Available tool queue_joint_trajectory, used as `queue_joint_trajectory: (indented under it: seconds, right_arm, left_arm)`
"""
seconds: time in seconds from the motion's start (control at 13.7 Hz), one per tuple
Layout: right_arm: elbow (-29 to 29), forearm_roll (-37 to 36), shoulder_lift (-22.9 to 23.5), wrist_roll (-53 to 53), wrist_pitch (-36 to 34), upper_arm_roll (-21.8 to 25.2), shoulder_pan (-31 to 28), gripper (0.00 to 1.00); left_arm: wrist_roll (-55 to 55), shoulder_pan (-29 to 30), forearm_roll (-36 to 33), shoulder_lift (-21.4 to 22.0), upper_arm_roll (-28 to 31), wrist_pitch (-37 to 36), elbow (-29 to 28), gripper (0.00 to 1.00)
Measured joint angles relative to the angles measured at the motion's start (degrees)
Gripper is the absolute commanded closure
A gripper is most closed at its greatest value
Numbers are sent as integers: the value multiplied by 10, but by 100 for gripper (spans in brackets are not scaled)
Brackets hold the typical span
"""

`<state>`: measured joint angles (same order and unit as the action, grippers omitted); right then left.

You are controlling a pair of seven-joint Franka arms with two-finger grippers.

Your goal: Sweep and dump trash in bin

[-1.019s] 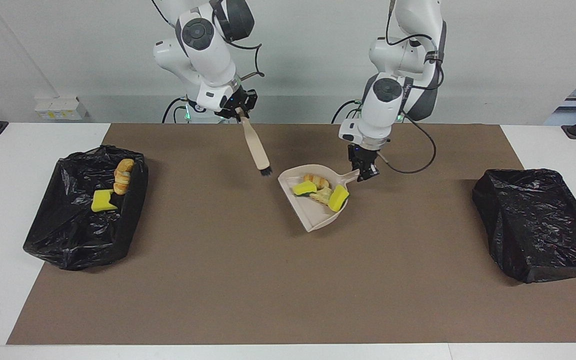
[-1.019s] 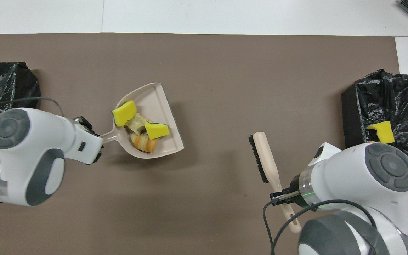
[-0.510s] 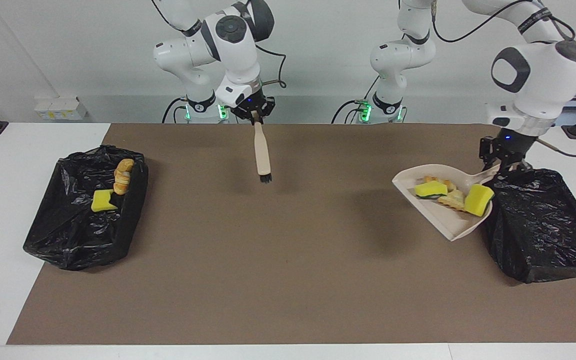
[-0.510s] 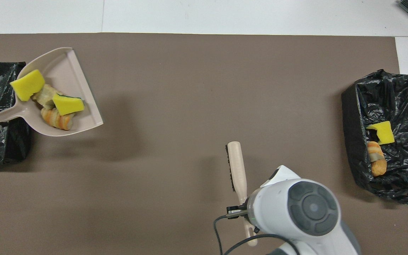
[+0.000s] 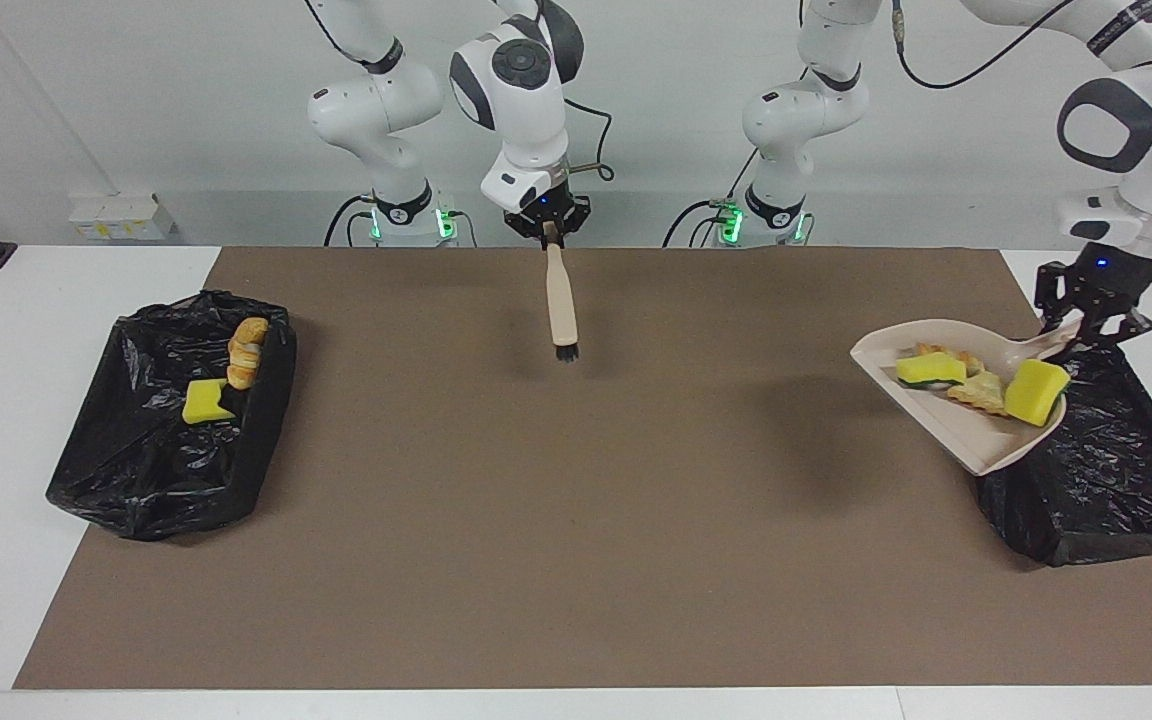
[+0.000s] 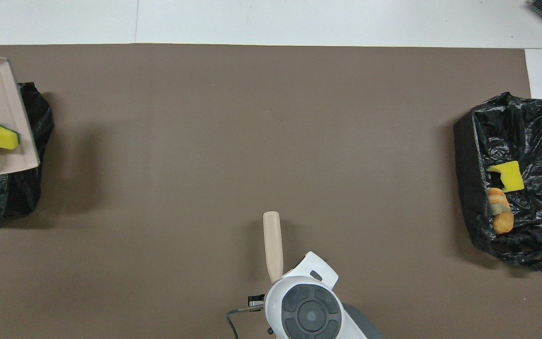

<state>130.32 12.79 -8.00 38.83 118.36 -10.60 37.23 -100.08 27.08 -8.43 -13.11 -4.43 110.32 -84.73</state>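
Facing view: left gripper [image 5: 1092,322] raised over bin [image 5: 1111,470] at left arm's end, fingers clamped on dustpan [image 5: 946,425] handle; pan held partly over bin edge, carrying trash [image 5: 984,385]. Right gripper [image 5: 547,222] hung over mat [image 5: 576,520] close to robots, fingers clamped on brush [image 5: 562,310], bristles down. Second bin [image 5: 151,455] at right arm's end held more scraps [image 5: 226,385]. Since half second earlier: dustpan shifted further over bin; brush swung toward left arm's end.

Even, bright light from above falls on the brown mat [image 5: 576,520], casting soft, diffuse shadows beneath the raised dustpan [image 5: 966,435] and brush [image 5: 562,305]; black bin liners [image 6: 515,141] glint with small highlights, and both views stay sharp
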Motion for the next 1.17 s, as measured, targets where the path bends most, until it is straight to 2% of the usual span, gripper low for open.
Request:
queue_joint_trajectory:
  seconds: [0.15,0.36,0.44,0.51,0.66,0.87,1.17]
  right_arm:
    - [15,-5,11,7,24,0,21,100]
    - [45,-17,15,39,59,1,45,100]
    - [52,-30,17,61,66,1,57,87]
    - [55,-43,21,83,69,0,68,1]
    - [55,-55,27,107,69,0,79,0]
    - [42,-60,27,107,66,4,68,0]
    - [-23,-64,25,80,-7,7,-12,0]
  left_arm:
    - [-54,27,-37,-40,1,7,55,100]
    - [-78,47,-94,-92,1,41,110,100]
    - [-87,49,-112,-108,1,55,123,100]
    - [-92,49,-134,-122,1,70,134,100]
    - [-95,48,-198,-142,-2,92,148,100]
    - [-95,43,-268,-146,-11,93,155,100]
    - [-96,16,-388,-147,-14,79,155,100]
